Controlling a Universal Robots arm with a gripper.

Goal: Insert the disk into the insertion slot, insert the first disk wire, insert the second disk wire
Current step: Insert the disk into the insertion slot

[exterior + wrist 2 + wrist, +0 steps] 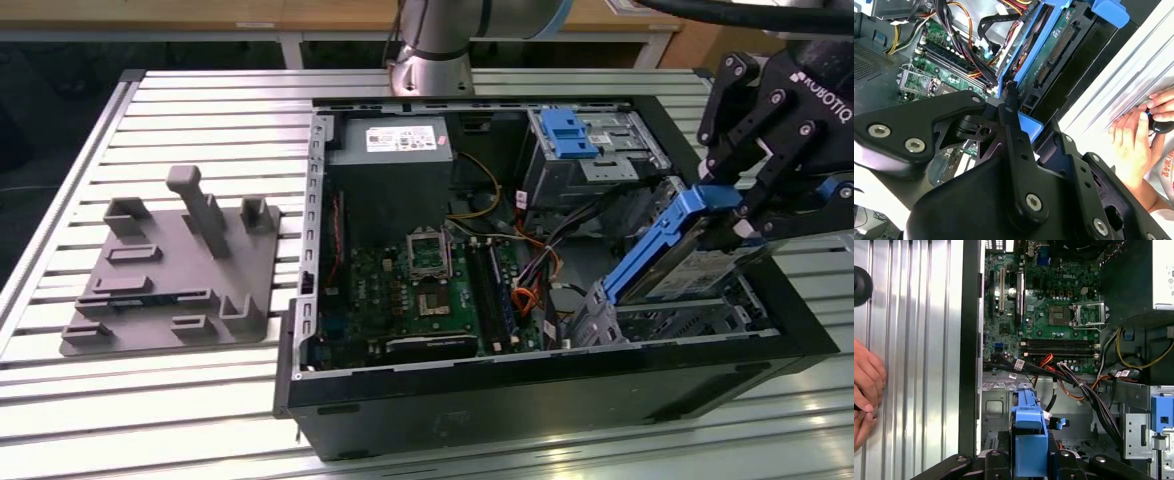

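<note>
A slatted metal table (200,400) carries an open computer case (534,400) in the centre and lower right of the exterior view. A grey plastic fixture (160,290) sits at the exterior view's left. Inside the case lie a green motherboard (427,290) and loose cables (534,265).

In the case's lower right corner is the insertion slot (694,320), a silver perforated cage. The disk (687,265) leans steeply over the slot's mouth with its lower end at the opening; I cannot tell whether it touches. The gripper (754,215), at the exterior view's right, pinches the disk's upper blue frame.

The disk looks not yet seated, and both wires appear unplugged. A person's hand (866,385) rests on the table in the first wrist view.
</note>
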